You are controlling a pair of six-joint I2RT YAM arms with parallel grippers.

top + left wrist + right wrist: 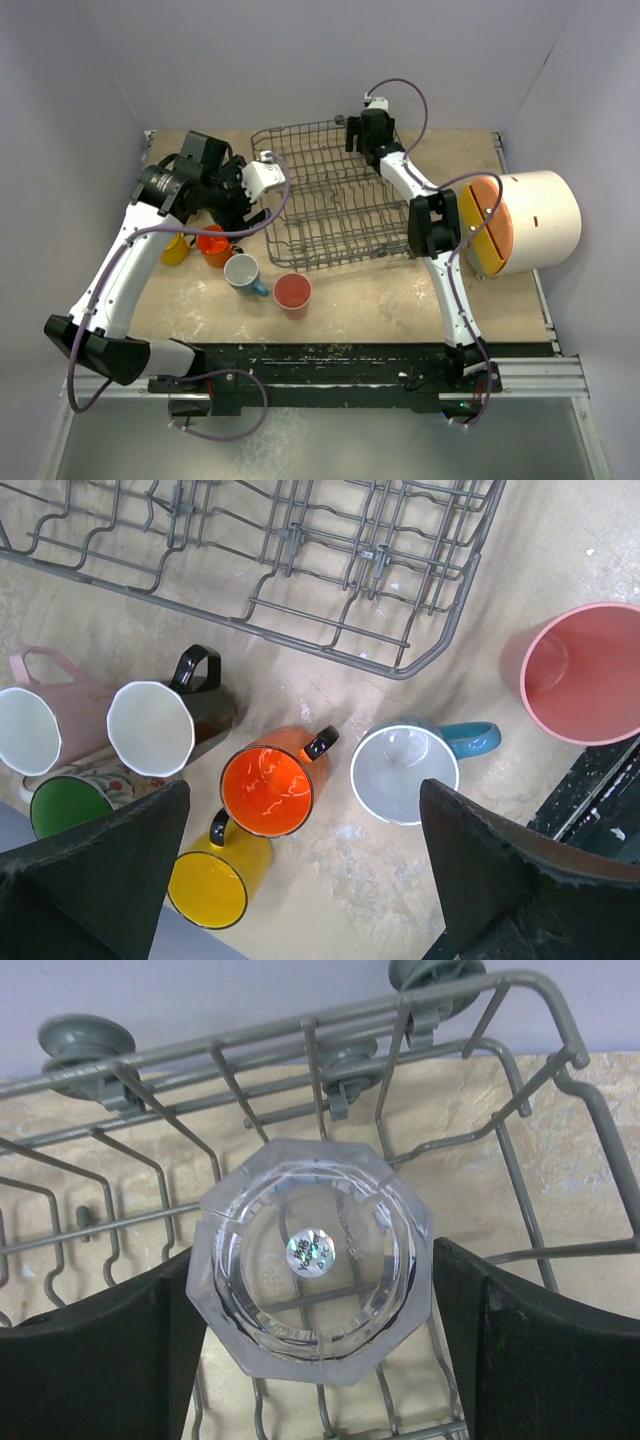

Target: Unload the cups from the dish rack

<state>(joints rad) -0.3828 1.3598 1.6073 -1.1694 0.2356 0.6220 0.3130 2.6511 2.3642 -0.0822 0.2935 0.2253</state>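
The dark grey wire dish rack [330,195] lies mid-table. At its far right corner my right gripper [362,130] reaches down over a clear glass [315,1270] standing upside down on the wires, and both fingers rest against its sides. My left gripper [305,880] hangs open and empty above cups standing on the table left of the rack [300,580]: pale pink [35,720], black [160,725], cream with green inside [70,805], orange [270,790], yellow [210,880], blue [405,772], and a pink tumbler [580,675].
A big white cylinder with an orange-yellow end [525,225] lies at the table's right edge, close to my right arm's elbow. Pale walls close in the back and both sides. The arm bases sit on a black rail along the near edge.
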